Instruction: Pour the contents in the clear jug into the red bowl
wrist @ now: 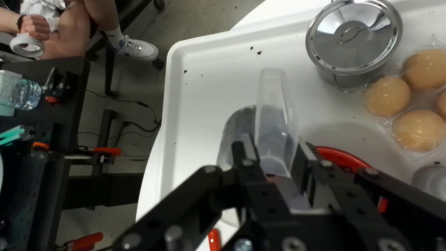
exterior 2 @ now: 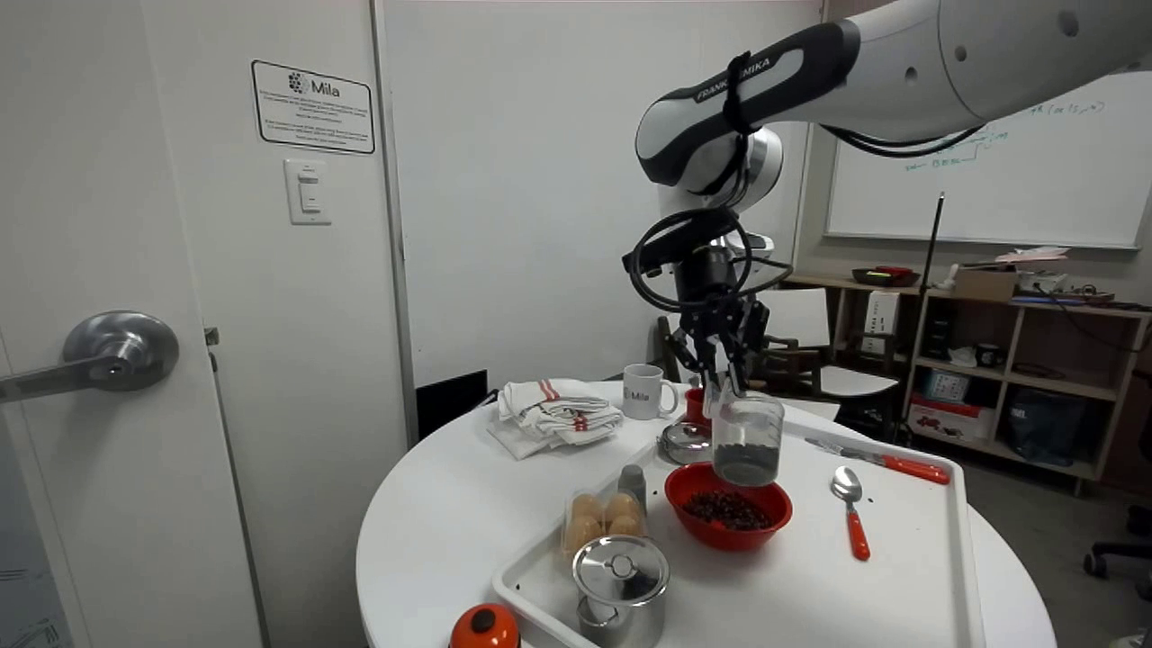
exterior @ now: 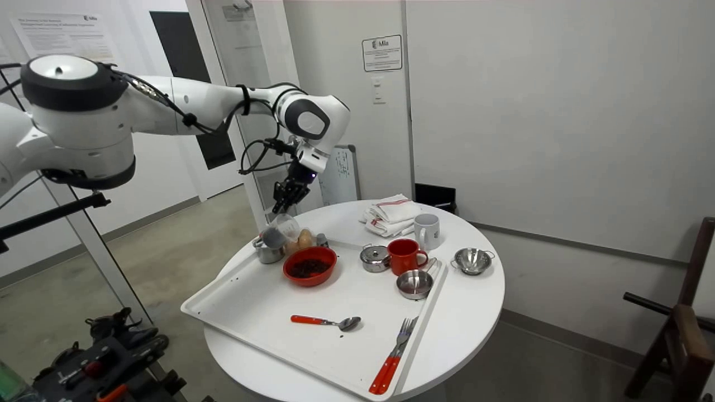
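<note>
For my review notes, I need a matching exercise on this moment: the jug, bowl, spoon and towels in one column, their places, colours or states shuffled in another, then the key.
1. clear jug
2. red bowl
3. spoon
4. towels

A. on the tray, dark pieces inside
B. white with red stripes
C. held by the tool
D. lying flat, red-handled

Pairs: 1-C; 2-A; 3-D; 4-B

- I see a pale wall (exterior: pixel 341 61) with a sign (exterior: pixel 382 53) and light switch (exterior: pixel 378 90), upper middle of an exterior view.
- Greyish floor (exterior: pixel 184 251) shows at lower left there, a brown chair (exterior: pixel 692 335) at lower right.
- In an exterior view, I find a door (exterior 2: pixel 76 216) at left, shelves (exterior 2: pixel 1053 387) below a whiteboard (exterior 2: pixel 1017 193) at right.
- A dark desk (wrist: pixel 69 115) stands at the left of my wrist view.
</note>
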### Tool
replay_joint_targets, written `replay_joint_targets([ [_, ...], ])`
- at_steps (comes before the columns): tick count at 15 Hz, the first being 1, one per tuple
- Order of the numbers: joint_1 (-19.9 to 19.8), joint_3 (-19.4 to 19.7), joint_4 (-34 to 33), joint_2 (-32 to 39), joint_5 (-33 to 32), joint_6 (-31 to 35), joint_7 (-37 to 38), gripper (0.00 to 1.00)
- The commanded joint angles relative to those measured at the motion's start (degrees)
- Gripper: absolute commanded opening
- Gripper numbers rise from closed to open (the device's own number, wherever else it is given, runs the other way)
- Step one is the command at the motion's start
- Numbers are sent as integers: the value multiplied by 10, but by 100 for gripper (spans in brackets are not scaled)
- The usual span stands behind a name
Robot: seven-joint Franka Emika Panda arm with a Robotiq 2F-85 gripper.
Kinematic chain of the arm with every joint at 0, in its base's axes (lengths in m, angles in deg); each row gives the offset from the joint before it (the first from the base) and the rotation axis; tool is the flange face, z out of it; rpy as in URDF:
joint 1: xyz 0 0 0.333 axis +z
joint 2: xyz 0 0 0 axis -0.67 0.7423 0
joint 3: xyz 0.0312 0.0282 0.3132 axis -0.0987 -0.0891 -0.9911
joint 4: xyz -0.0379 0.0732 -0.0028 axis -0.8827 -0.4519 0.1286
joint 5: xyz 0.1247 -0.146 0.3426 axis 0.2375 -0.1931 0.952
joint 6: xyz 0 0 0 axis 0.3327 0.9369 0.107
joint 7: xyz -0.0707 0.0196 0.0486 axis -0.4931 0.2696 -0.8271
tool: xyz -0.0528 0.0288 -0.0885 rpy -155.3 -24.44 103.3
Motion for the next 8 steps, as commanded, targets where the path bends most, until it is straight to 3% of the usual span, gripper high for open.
replay_joint_targets([
  [1, -35, 1, -52, -21, 39, -24, -17, 7],
  [8, -69, -17, -54, -25, 99, -33, -59, 7],
])
